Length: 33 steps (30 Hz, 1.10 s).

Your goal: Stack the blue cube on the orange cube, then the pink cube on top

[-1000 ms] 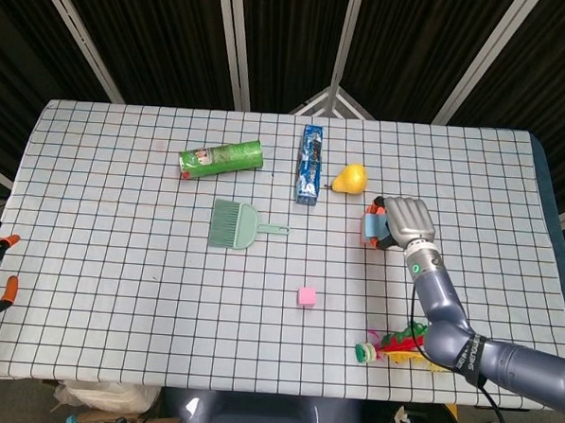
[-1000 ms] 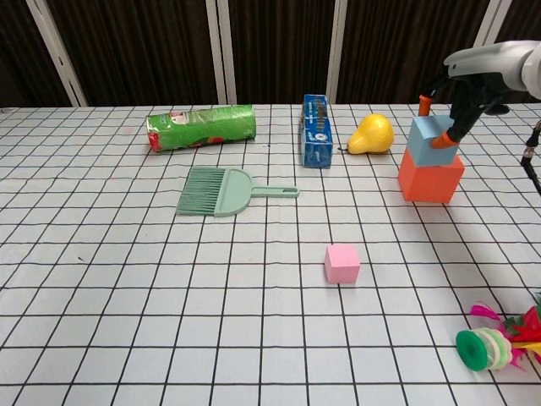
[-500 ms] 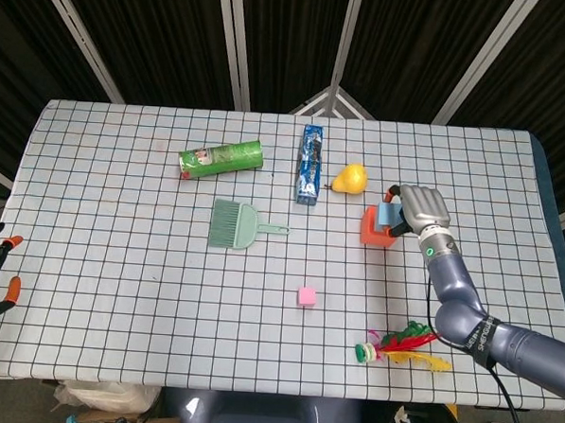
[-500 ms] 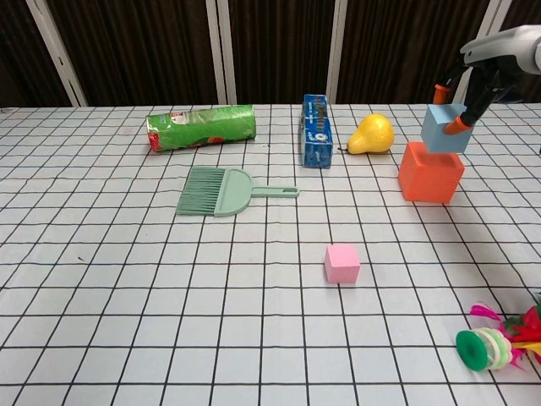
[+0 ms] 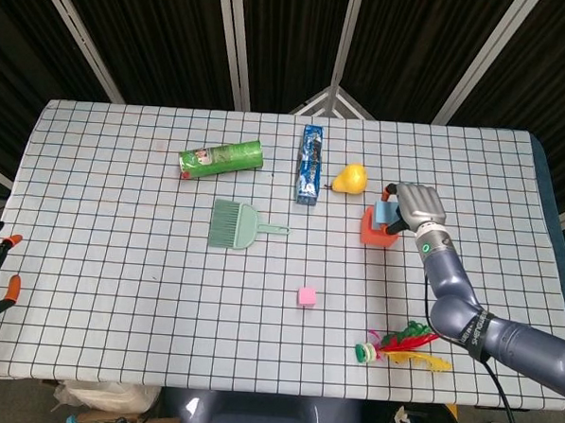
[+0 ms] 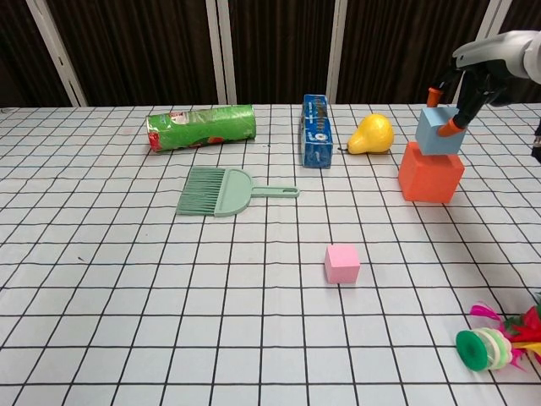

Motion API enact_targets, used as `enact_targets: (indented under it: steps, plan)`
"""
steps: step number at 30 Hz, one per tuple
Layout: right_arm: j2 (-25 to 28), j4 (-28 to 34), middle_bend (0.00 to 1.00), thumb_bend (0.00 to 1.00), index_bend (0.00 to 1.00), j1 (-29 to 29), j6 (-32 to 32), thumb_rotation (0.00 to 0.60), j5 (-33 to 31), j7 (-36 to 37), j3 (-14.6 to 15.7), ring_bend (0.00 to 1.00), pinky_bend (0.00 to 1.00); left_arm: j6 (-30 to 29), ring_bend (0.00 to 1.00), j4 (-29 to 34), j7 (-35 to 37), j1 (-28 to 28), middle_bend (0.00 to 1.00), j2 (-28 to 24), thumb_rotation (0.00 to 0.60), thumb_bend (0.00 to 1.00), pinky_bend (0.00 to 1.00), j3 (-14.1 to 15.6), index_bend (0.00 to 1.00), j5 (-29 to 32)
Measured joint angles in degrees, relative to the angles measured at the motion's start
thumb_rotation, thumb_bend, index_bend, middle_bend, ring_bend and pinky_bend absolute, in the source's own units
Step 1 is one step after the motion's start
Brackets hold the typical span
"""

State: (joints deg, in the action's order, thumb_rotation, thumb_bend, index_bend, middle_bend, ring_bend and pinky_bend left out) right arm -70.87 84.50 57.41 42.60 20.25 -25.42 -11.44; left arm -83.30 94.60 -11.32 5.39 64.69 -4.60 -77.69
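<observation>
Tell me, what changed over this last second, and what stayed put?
The right hand, holding the blue cube, lifted it off the orange cube and still holds it just above, tilted. The orange cube, pink cube, brush and pear stayed put.

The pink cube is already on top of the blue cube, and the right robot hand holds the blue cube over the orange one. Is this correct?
Not quite. The chest view shows the pink cube lying alone on the table. The right robot hand does hold the blue cube over the orange cube.
</observation>
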Motion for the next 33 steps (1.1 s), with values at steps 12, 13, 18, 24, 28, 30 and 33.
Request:
enact_targets:
  steps: [12,13,18,24,28,30,33]
  plan:
    - [-1.6,-2.1,1.00,0.38,0.49,0.9,-0.7,0.600,-0.3,0.5,1.2,1.00,0.85,-0.1,0.00,-0.1,0.3,-0.1,0.01,-0.1,0.600,0.54,0.00,-0.1,0.17,0.2]
    - [-1.7,-2.3,1.00,0.38,0.49,1.0,-0.8,0.600,-0.4,0.5,1.3,1.00,0.85,-0.1,0.00,-0.1,0.3,-0.1,0.01,-0.1,0.600,0.54,0.00,-0.1,0.17,0.2]
    - [-1.8,-2.9,1.00,0.38,0.49,1.2,-1.1,0.600,-0.7,0.8,1.7,1.00,0.85,0.1,0.00,-0.1,0.2,0.0,0.01,-0.1,0.600,0.54,0.00,-0.2,0.17,0.4]
    - [-1.3,-3.0,1.00,0.39,0.49,1.2,-1.5,0.600,-1.0,1.2,2.1,1.00,0.85,0.1,0.00,-0.1,-0.1,0.1,0.01,0.0,0.600,0.54,0.00,-0.1,0.17,0.5]
    - [-1.1,-2.9,1.00,0.39,0.49,1.2,-1.7,0.600,-0.9,1.5,2.3,1.00,0.85,0.1,0.00,-0.1,-0.3,0.1,0.01,0.1,0.600,0.54,0.00,-0.1,0.17,0.5]
    - [-1.0,-2.9,1.00,0.38,0.49,1.2,-1.8,0.600,-0.9,1.7,2.4,1.00,0.85,0.1,0.00,0.0,-0.5,0.1,0.01,0.1,0.600,0.54,0.00,-0.1,0.17,0.5]
    - [-1.0,-3.0,1.00,0.39,0.50,1.2,-1.9,0.600,-0.6,2.0,2.4,1.00,0.85,0.1,0.00,0.0,-0.6,0.1,0.01,0.2,0.600,0.54,0.00,-0.1,0.17,0.6]
